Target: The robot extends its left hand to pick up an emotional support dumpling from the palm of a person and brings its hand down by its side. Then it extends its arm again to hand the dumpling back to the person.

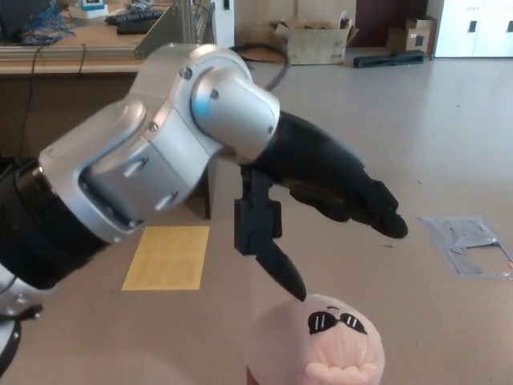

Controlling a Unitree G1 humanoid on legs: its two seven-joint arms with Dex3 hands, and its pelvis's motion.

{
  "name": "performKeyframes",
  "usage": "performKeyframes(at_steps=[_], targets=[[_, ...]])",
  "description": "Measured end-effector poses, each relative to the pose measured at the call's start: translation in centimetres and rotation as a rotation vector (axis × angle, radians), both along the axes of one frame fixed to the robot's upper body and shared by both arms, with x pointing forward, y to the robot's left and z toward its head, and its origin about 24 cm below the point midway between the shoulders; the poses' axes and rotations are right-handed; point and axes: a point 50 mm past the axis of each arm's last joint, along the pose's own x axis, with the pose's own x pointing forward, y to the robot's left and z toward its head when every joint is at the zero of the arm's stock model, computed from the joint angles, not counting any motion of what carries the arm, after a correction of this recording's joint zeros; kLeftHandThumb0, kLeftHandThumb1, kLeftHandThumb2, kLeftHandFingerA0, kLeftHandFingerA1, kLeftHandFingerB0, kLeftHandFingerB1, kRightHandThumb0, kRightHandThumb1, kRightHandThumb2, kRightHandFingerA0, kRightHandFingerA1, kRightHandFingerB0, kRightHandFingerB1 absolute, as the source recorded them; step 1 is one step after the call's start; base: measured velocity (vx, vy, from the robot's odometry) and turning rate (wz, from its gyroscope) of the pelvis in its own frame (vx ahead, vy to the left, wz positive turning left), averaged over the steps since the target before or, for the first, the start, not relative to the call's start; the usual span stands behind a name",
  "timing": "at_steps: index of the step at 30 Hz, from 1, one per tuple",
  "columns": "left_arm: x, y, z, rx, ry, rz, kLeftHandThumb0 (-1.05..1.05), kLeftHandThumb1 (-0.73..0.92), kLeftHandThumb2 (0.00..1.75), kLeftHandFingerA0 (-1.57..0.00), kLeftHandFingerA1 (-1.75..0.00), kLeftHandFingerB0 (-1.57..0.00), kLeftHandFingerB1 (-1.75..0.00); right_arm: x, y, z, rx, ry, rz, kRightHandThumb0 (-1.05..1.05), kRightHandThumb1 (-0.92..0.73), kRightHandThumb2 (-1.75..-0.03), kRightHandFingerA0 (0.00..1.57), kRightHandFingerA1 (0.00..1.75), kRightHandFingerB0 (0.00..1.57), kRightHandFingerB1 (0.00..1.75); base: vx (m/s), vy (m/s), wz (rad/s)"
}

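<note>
Sitting at the bottom edge of the head view, a little right of the middle, the emotional support dumpling (pixel 317 346) is a pale pink plush ball with a small black sunglasses face and a knotted fold at its lower front; what carries it is cut off by the frame, so I cannot tell what it rests on. Just above it hangs the left hand (pixel 321 196), black, with its fingers spread apart and holding nothing. The thumb (pixel 276 265) points down and its tip is very close to the top of the dumpling, but I cannot tell if it touches. The other fingers (pixel 373 208) reach forward and to the right, above the dumpling and apart from it. Behind the hand, the silver and black forearm (pixel 152 172) comes in from the left side. On the floor (pixel 449 144) lies a yellow rectangle (pixel 168 257) at the left and a grey taped patch (pixel 469 245) at the right. Far back stands a cardboard box (pixel 313 40).
</note>
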Motion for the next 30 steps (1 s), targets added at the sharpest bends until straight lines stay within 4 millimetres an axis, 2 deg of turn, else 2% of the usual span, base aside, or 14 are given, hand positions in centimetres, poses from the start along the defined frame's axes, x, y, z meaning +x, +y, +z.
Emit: performKeyframes(at_steps=[6, 8, 10, 14, 15, 16, 17, 18, 19, 21, 25, 26, 27, 30], targets=[[-0.3, 0.3, 1.2, 0.024, -0.005, 0.020, -0.69, 0.41, 0.86, 0.00, -0.07, 0.00, 0.00, 0.3, 0.0, 0.3, -0.025, -0.009, 0.011, -0.31, -0.59, -0.58, 0.88, 0.52, 0.44, 0.36, 0.00, 0.000, 0.00], [-0.4, 0.4, 1.6, 0.027, -0.003, 0.025, -0.68, 0.42, 0.86, 0.00, -0.07, 0.00, 0.00, 0.3, 0.1, 0.3, -0.026, -0.010, 0.012, -0.30, -0.60, -0.58, 0.94, 0.53, 0.44, 0.36, 0.00, 0.000, 0.00], [-0.5, 0.5, 2.3, 0.026, -0.005, 0.029, -0.68, 0.42, 0.85, 0.00, -0.06, 0.00, 0.00, 0.3, 0.1, 0.3, -0.029, -0.011, 0.014, -0.30, -0.60, -0.58, 0.89, 0.52, 0.44, 0.35, 0.00, 0.000, 0.00], [-0.6, 0.6, 3.8, 0.028, -0.001, 0.042, -0.52, 0.40, 0.73, 0.00, -0.06, 0.00, 0.00, 0.4, 0.2, 0.3, -0.032, -0.013, 0.017, -0.29, -0.60, -0.58, 0.84, 0.52, 0.43, 0.36, 0.00, 0.000, 0.00], [-0.6, 0.7, 3.9, 0.031, 0.001, 0.043, -0.46, 0.34, 0.51, 0.00, 0.00, 0.00, 0.00, 0.4, 0.2, 0.4, -0.032, -0.014, 0.017, -0.30, -0.58, -0.57, 0.86, 0.52, 0.43, 0.35, 0.00, 0.000, 0.00], [-0.7, 0.7, 4.1, 0.040, 0.003, 0.043, -0.46, 0.34, 0.51, 0.00, 0.00, 0.00, 0.00, 0.5, 0.2, 0.4, -0.032, -0.017, 0.017, -0.30, -0.58, -0.57, 0.86, 0.52, 0.43, 0.35, 0.00, 0.000, 0.00], [-0.7, 0.7, 4.2, 0.046, 0.006, 0.041, -0.46, 0.34, 0.51, 0.00, 0.00, 0.00, 0.00, 0.6, 0.2, 0.5, -0.032, -0.018, 0.017, -0.30, -0.58, -0.57, 0.86, 0.52, 0.43, 0.35, 0.00, 0.000, 0.00], [-0.7, 0.7, 4.2, 0.059, 0.012, 0.036, -0.33, 0.34, 0.55, 0.00, -0.02, 0.00, 0.00, 0.6, 0.2, 0.5, -0.032, -0.021, 0.018, -0.32, -0.58, -0.58, 0.86, 0.52, 0.44, 0.36, 0.00, 0.000, 0.00], [-0.8, 0.7, 4.2, 0.066, 0.016, 0.034, -0.42, 0.30, 0.61, 0.00, -0.09, 0.00, 0.00, 0.7, 0.2, 0.5, -0.031, -0.022, 0.018, -0.31, -0.58, -0.57, 0.88, 0.52, 0.44, 0.35, 0.00, 0.000, 0.00], [-0.8, 0.7, 4.0, 0.093, 0.036, 0.025, -0.40, 0.30, 0.61, 0.00, -0.14, 0.00, 0.00, 0.8, 0.2, 0.6, -0.029, -0.025, 0.018, -0.30, -0.58, -0.57, 0.88, 0.52, 0.43, 0.35, 0.00, 0.000, 0.00], [-0.8, 0.7, 3.4, 0.137, 0.070, 0.007, -0.40, 0.30, 0.61, 0.00, -0.14, 0.00, 0.00, 1.1, 0.3, 0.9, -0.029, -0.034, 0.021, -0.30, -0.58, -0.57, 0.88, 0.52, 0.43, 0.35, 0.00, 0.000, 0.00], [-0.8, 0.7, 3.2, 0.146, 0.076, 0.003, -0.47, 0.31, 0.63, -0.04, -0.21, 0.00, 0.00, 1.2, 0.4, 0.9, -0.029, -0.036, 0.022, -0.29, -0.58, -0.57, 0.91, 0.54, 0.43, 0.35, 0.00, 0.000, 0.00], [-0.8, 0.7, 3.1, 0.158, 0.080, -0.005, -0.37, 0.39, 0.52, 0.00, -0.08, 0.00, 0.00, 1.2, 0.4, 1.0, -0.029, -0.038, 0.023, -0.30, -0.57, -0.57, 0.91, 0.54, 0.42, 0.35, 0.00, 0.000, 0.00], [-0.6, 0.7, 2.2, 0.191, 0.091, -0.021, -0.35, 0.35, 0.55, 0.00, -0.03, 0.00, 0.00, 1.5, 0.4, 1.2, -0.027, -0.047, 0.025, -0.30, -0.57, -0.57, 0.90, 0.54, 0.43, 0.35, 0.00, 0.000, 0.00]])
